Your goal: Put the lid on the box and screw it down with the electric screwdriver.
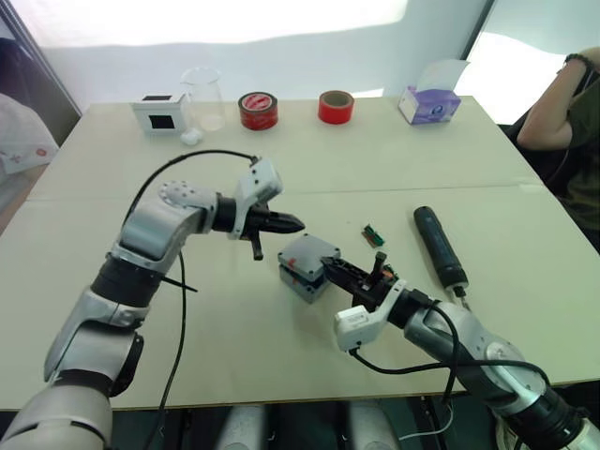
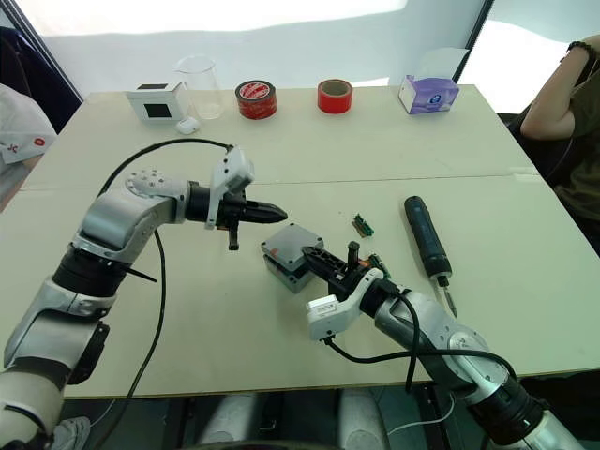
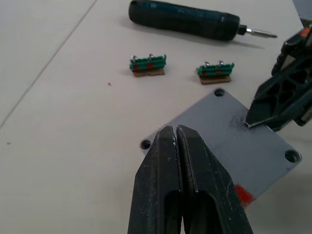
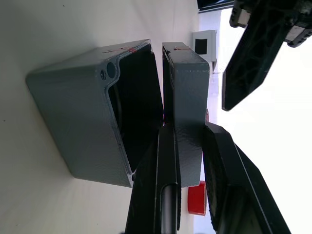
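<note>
The grey box stands near the table's middle, its open side showing in the right wrist view. The grey lid sits tilted just over it, a narrow gap between them. My right gripper is shut on the lid's edge and reaches in from the box's right. Just up and left of the box hovers my left gripper, shut and empty, its tip over the lid's corner. The dark electric screwdriver lies on the table to the right, bit toward me.
Two small green blocks lie between box and screwdriver. Along the far edge stand a white cube, a clear beaker, two red tape rolls and a tissue box. A person's arm is at the right.
</note>
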Controlling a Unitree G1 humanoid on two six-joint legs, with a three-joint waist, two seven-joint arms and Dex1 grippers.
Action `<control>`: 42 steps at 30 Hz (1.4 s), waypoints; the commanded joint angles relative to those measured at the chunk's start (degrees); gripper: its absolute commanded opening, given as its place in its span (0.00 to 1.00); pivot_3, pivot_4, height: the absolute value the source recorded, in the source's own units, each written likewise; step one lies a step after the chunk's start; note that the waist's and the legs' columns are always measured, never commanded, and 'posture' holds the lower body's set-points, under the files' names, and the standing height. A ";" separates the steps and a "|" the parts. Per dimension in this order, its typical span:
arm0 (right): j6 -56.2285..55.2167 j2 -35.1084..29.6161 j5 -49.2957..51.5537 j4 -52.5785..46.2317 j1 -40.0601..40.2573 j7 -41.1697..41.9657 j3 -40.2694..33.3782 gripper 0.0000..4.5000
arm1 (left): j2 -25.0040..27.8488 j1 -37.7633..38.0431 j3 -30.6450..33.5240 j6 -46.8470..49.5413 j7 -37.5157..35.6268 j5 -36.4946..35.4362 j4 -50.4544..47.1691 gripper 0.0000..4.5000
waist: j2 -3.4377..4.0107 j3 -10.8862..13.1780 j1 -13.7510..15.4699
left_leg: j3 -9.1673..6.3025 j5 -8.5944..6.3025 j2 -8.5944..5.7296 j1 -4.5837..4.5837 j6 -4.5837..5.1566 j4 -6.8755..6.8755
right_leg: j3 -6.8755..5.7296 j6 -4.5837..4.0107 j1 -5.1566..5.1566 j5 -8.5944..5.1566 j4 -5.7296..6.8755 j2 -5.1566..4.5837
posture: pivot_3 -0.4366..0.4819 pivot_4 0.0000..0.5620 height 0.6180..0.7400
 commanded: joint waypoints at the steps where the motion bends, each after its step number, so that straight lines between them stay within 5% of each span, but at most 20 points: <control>1: -1.15 0.82 -0.58 -0.27 0.86 0.44 -1.58 0.03 | 0.62 0.15 -0.28 -2.04 -1.25 1.65 -2.52 0.01 | 0.00 0.00 0.05 | -0.01 0.00 0.00 0.00 0.00 0.00 | -0.01 0.00 0.01 0.00 0.00 0.00 | 0.48 0.27 1.00; 13: -2.69 1.81 -0.62 1.37 3.32 2.48 -2.62 0.03 | 0.59 3.33 -6.71 -5.73 -3.19 9.03 -5.00 0.01 | 0.01 -0.03 0.20 | -0.07 -0.19 0.00 0.28 0.32 0.04 | -0.06 -0.01 0.36 -0.01 -0.07 0.00 | 0.48 0.27 1.00; 22: -2.74 2.96 0.06 0.51 5.71 3.68 -4.89 0.85 | 0.74 6.35 -11.14 -11.02 -2.91 16.89 -1.48 0.00 | -0.05 -0.43 0.16 | -0.06 -0.37 0.02 1.21 0.61 -0.03 | -0.07 -0.02 1.32 -0.08 -0.19 0.00 | 0.48 0.27 1.00; 39: -3.01 3.19 4.88 -5.99 11.31 7.80 -10.94 0.85 | -0.19 9.74 -10.63 -14.84 -4.29 18.12 -1.82 0.00 | -0.09 -0.92 0.70 | -0.06 -0.41 0.03 1.23 0.67 -0.02 | -0.07 -0.01 1.35 -0.13 -0.20 0.00 | 0.48 0.27 1.00; 42: -1.73 4.25 8.50 -6.04 11.63 9.93 -11.01 0.71 | -0.31 9.79 -10.37 -15.13 -4.38 18.11 -1.65 0.00 | -0.08 -0.94 0.86 | -0.06 -0.41 0.03 1.24 0.67 -0.02 | -0.07 -0.06 1.35 -0.16 -0.20 0.00 | 0.48 0.27 1.00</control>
